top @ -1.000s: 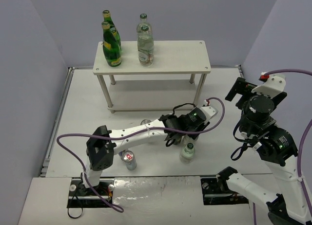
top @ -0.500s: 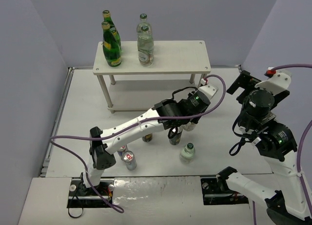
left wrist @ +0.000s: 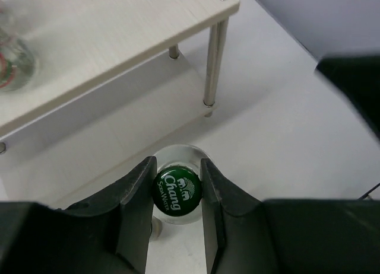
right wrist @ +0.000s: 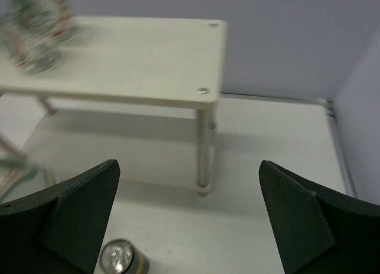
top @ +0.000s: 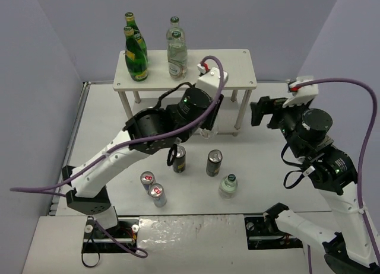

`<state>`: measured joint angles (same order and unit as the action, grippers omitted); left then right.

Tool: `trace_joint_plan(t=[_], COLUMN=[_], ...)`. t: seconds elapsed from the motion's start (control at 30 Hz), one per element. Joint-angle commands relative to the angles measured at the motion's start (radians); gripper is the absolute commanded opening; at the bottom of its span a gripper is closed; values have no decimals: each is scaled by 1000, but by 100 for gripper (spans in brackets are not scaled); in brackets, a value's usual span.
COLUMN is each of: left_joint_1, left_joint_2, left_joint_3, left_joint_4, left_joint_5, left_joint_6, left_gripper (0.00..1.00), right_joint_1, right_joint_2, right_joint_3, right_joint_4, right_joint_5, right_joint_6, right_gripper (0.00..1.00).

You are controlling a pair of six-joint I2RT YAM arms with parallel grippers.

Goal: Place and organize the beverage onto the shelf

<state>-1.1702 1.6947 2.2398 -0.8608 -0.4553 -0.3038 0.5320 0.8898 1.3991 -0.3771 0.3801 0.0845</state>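
Left fingers [left wrist: 132, 194], matte black, clamp clear round bottle [left wrist: 178, 152] at glossy green cap [left wrist: 178, 188]; right fingers [right wrist: 80, 212] spread wide.

The pale wood-grain shelf [top: 228, 69] carries two dark-green bottles [top: 136, 57] and two clear green-capped bottles [top: 177, 56], upright at its left end. A third clear bottle [left wrist: 177, 190] sits upright, gripped by the left claw [left wrist: 177, 167], near the shelf's front right leg. Two black cans [top: 179, 159], two silver cans [top: 158, 194] and a last clear bottle [top: 228, 185] stand on the table.

Plain lavender walls [top: 237, 19] enclose a white tabletop [top: 101, 120] — soft, even light.
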Motion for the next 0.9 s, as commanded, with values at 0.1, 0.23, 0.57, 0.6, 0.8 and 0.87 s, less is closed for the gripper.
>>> trace_joint_plan(t=[0.1, 0.23, 0.57, 0.6, 0.8, 0.87], left_joint_1=[17, 17, 20, 18, 23, 23], left_joint_2=[-77, -18, -12, -9, -9, -15], left_joint_3=[260, 428, 452, 454, 448, 442], left_joint_4=[-110, -269, -308, -313, -323, -313], left_joint_5=[-11, 47, 142, 156, 196, 216], left_joint_6=[55, 68, 78, 86, 101, 101], left_gripper=[2, 2, 2, 2, 2, 2], right_joint_1=[6, 17, 181, 189, 191, 191], right_joint_2=[60, 58, 172, 178, 212, 213], right_joint_3=[-110, -265, -304, -304, -327, -336], right_joint_4=[164, 445, 662, 672, 788, 837], right_joint_5=[-993, -1084, -988, -1024, -1093, -1095], right_joint_6=[-223, -175, -173, -172, -100, -86], right_gripper=[96, 96, 94, 93, 90, 86])
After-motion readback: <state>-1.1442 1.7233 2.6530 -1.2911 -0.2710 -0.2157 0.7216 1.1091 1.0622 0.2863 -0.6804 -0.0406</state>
